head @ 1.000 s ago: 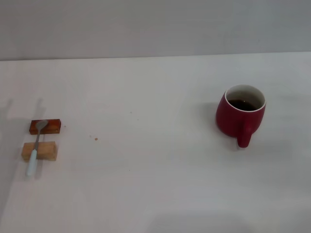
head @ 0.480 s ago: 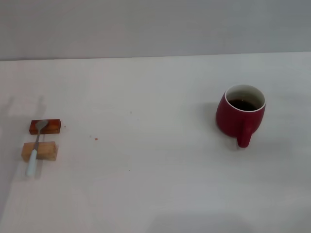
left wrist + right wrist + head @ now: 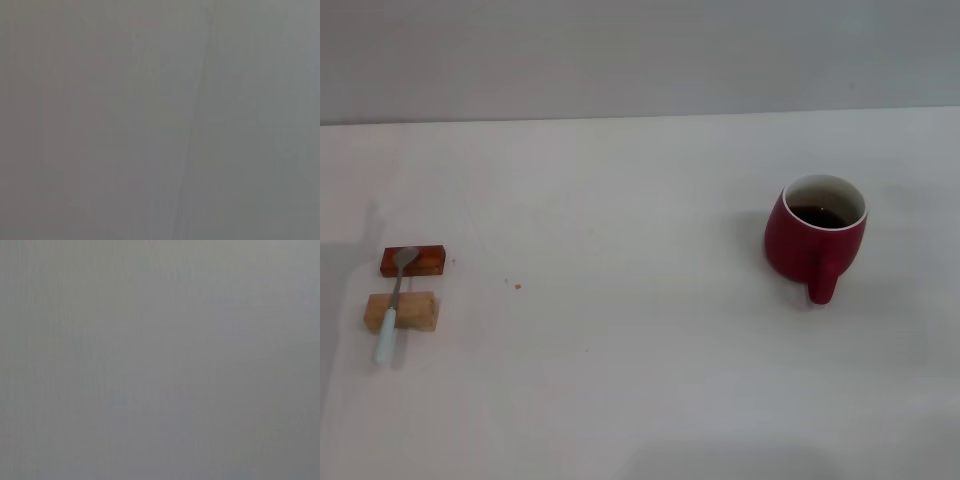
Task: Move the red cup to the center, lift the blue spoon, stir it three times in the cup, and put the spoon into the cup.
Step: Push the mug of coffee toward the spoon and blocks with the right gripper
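the faint shadow at the counter's left edge has shrunk since earlier; nothing else moved. the red cup stands right, the blue spoon lies left across two wooden blocks. neither claw is visible.

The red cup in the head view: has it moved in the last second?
No. The cup sits in the same spot on the table's right side, handle toward the robot, equally far from the back edge.
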Motion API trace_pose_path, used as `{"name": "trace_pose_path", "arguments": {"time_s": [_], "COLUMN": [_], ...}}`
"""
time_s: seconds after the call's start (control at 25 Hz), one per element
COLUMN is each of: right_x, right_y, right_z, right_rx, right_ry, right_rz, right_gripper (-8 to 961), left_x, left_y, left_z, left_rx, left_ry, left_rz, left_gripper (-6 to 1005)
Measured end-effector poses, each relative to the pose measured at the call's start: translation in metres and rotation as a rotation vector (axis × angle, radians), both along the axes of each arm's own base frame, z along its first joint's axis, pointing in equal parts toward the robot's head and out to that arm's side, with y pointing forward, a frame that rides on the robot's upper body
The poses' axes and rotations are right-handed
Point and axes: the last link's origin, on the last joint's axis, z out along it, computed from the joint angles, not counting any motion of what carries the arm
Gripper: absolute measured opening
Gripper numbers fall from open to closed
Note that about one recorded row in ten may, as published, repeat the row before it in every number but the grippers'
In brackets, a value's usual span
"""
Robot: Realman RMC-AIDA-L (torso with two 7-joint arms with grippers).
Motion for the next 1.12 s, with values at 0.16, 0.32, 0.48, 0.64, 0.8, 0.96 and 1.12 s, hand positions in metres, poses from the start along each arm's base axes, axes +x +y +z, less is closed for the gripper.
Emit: {"name": "trace_pose_path", "arguments": {"time_s": [0.16,0.32,0.48,0.64,0.8,0.96,1.12], "right_x": [-0.001,0.001,0.003,0.006,0.01,0.018,0.031], "right_y": [0.001,0.0,-0.002,-0.005,-0.008,-0.01,-0.01], "right_z": [0.0,0.001,0.001,0.0,-0.002,-0.001,0.008], "right_rx": [-0.001,0.009,0.01,0.008,-0.002,-0.02,-0.08], "right_ry": [0.002,0.012,0.015,0.017,0.017,0.005,-0.008], "right_rz": [0.003,-0.002,-0.007,-0.015,-0.027,-0.053,-0.073], "right_gripper": [684,684,683,683,683,682,682], "left_x": [-0.006,-0.007,-0.006,-0.005,-0.003,0.0,0.003], "left_y": [-0.006,-0.008,-0.008,-0.007,-0.004,-0.002,0.001], "left_z": [-0.001,0.0,-0.002,-0.002,-0.002,-0.003,-0.004], "left_rx": [-0.005,-0.004,-0.012,-0.017,-0.02,-0.027,-0.032], "left_ry": [0.002,0.003,0.008,0.01,0.013,0.011,0.008], "left_rz": [0.025,0.027,0.019,0.013,0.001,-0.012,-0.018], "left_gripper": [813,812,812,812,812,812,812]}}
